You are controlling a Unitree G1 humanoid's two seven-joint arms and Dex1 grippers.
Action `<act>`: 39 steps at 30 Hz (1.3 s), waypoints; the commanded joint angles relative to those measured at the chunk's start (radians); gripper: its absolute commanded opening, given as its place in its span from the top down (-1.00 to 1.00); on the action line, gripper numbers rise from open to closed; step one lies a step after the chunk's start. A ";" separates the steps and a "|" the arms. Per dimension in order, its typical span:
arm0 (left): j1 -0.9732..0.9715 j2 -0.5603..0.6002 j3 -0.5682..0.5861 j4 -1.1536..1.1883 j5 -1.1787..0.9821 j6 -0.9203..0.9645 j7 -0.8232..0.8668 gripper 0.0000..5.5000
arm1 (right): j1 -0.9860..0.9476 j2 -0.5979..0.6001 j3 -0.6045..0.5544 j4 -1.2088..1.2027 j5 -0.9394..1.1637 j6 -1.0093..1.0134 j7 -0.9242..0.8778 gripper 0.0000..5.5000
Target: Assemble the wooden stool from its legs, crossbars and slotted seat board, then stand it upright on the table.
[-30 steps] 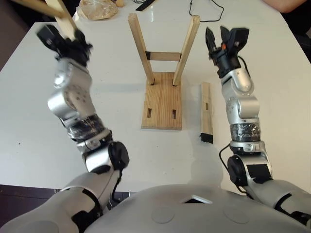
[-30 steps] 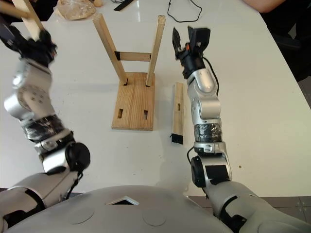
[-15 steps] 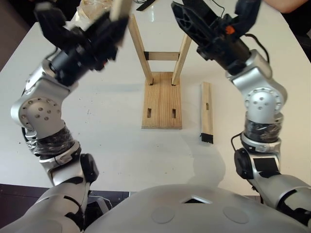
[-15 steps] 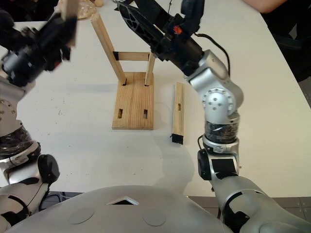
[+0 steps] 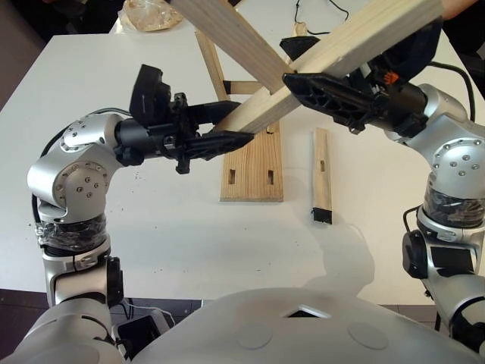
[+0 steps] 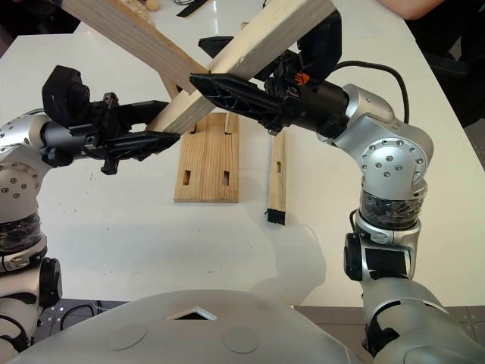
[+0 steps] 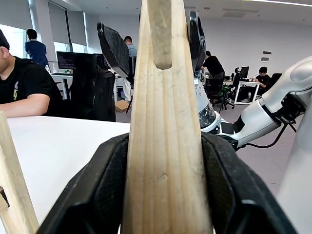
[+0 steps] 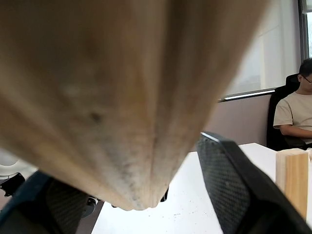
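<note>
**Leg held in the air over a half-built stool**

The left end effector point(image 5: 239, 125) is clamped tight on the low end of a wooden leg point(image 5: 356, 38), which slants up and across above the worktop point(image 5: 167, 220). The right end effector point(image 5: 294, 62) is spread open around the same leg further up and has not closed on it. A second wooden piece point(image 5: 227, 34) crosses the leg. I cannot tell whether the two are joined.

The slotted seat board point(image 5: 252, 163) lies flat mid-worktop, with a pair of legs and a crossbar point(image 5: 244, 87) seated in its far slots. A loose leg point(image 5: 322, 171) lies just beside its right edge.

Handling: the leg is probably light, stiff and smooth. It is long, so an end grip levers easily. Better to hold it nearer the middle and keep clear of the end that goes into a slot.

The head views give the layout. The left wrist view shows its fingers point(image 7: 102, 195) pressed against both faces of the leg. The right wrist view shows wood up close with a gap beside one pad point(image 8: 234, 195).
</note>
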 commanded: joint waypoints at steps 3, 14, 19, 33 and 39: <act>0.005 0.034 -0.015 0.002 0.000 -0.013 -0.012 0.26 | 0.015 -0.002 -0.001 -0.026 0.002 -0.008 -0.009 -0.12; 0.005 0.067 -0.036 0.025 0.013 -0.016 -0.031 0.26 | 0.028 -0.002 -0.016 -0.038 0.015 -0.010 -0.027 0.24; 0.003 0.081 -0.049 0.034 0.019 -0.026 -0.044 0.26 | 0.030 -0.001 -0.021 -0.039 0.021 -0.015 -0.028 0.25; 0.014 0.092 -0.105 0.216 0.221 -0.147 0.045 -0.21 | 0.071 -0.001 0.031 -0.017 -0.140 -0.086 -0.047 0.26; 0.142 0.148 -0.123 0.586 0.512 -0.395 0.111 -0.21 | 0.137 -0.051 0.105 0.046 -0.368 -0.217 0.015 0.26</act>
